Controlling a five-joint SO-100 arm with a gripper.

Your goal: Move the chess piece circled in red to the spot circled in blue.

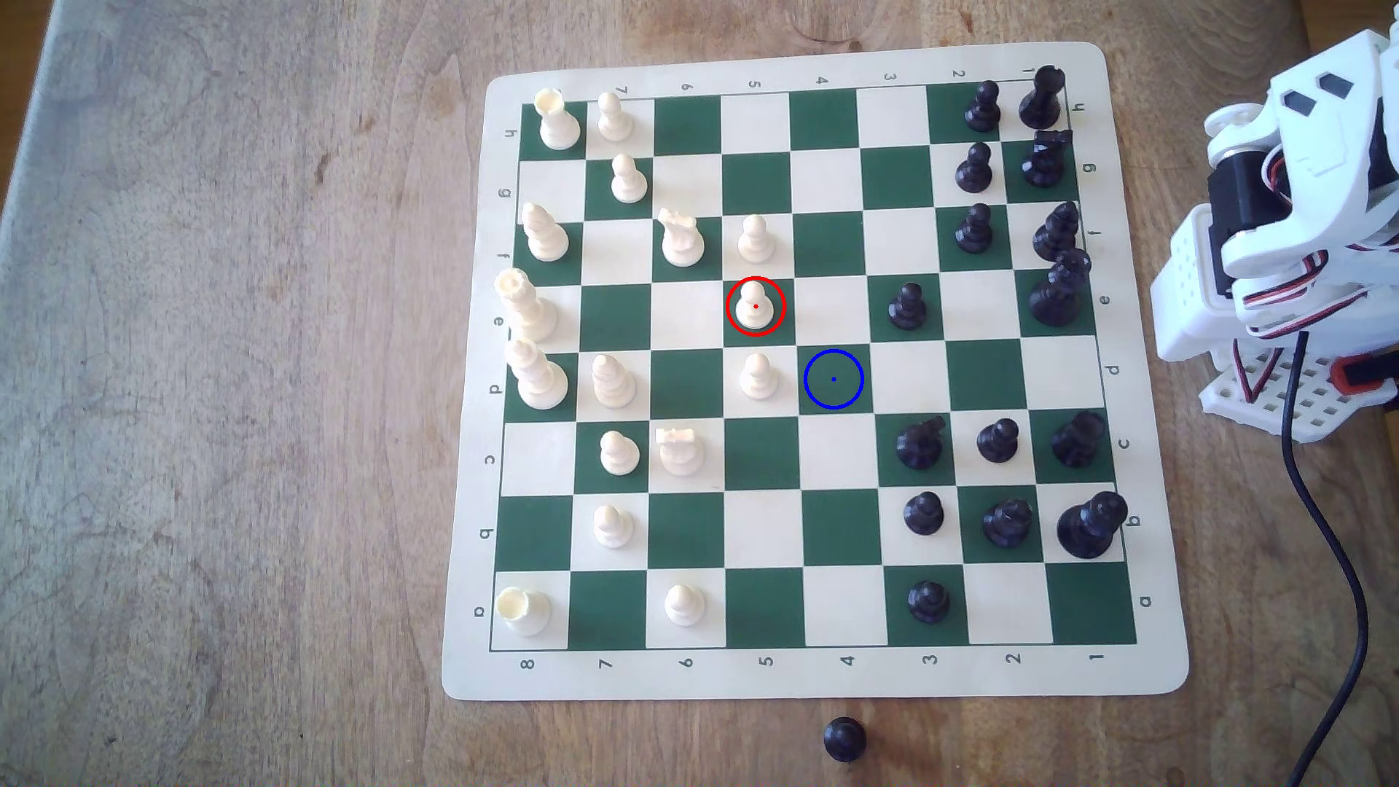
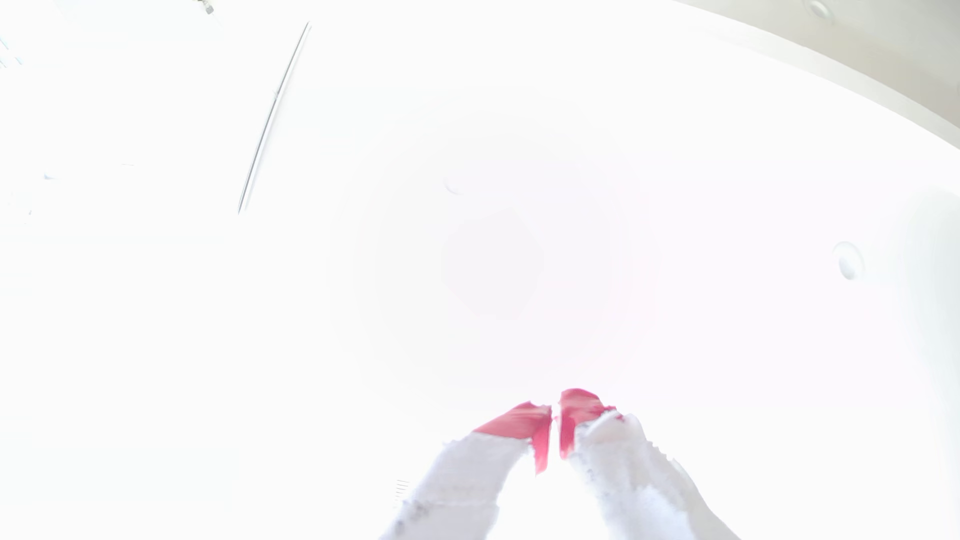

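Cream-white plastic pawn (image 1: 755,306), ball head over narrow neck and flared round base, upright inside the red ring on a dark green square of the board's column 5, row e. Flanked along that column by two more cream pawns, one (image 1: 755,239) a square toward the exterior view's top, one (image 1: 757,376) a square toward its bottom. Target spot (image 1: 833,379), a bare dark green square marked with a thin blue ring and centre dot, diagonally adjacent: one column toward the exterior view's right, one row down, just beside the lower neighbouring pawn.

Well apart, at the exterior view's right edge: white printed arm (image 1: 1287,227), folded up off the vinyl chess mat (image 1: 833,673), beyond the black pieces on columns 1 to 3. Circled pawn thus toward the exterior view's left of the arm, across the black ranks; a reach over them judged likely, with little room between the flanking pawns.

Gripper (image 2: 555,415), red-tipped on rough white printed fingers, pressed nearly together with nothing between, against a washed-out white background in the wrist view.

Flat matte mat on grained wooden table (image 1: 227,378). One black pawn (image 1: 844,738) off the mat.
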